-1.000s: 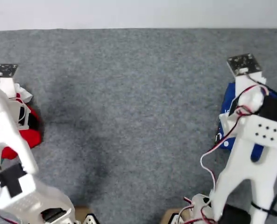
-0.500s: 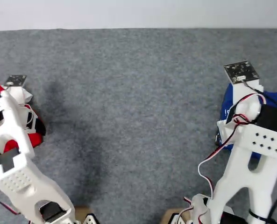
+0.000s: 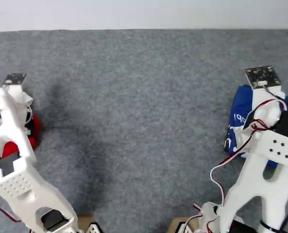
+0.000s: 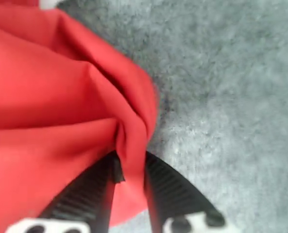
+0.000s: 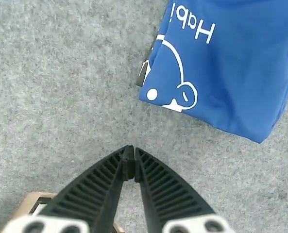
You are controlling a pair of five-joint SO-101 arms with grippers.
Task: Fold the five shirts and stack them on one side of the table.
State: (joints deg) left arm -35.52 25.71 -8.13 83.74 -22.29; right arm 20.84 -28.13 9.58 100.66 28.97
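red shirt point(image 4: 51, 97) lies bunched at the table point(image 3: 144, 97) left edge, one fold pinched in the left gripper point(image 4: 130, 167). blue shirt point(image 5: 226, 63) at right edge; right gripper point(image 5: 130, 162) pressed together, empty, near it. risk: the thin pinch slips when pulled, so the shirt drops unfolded.

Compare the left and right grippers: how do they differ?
The left gripper has its jaws clamped on a fold of the red shirt; the right gripper has its jaws shut on nothing, apart from the blue shirt. Left sits over cloth, right over bare grey mat. Both are closed.
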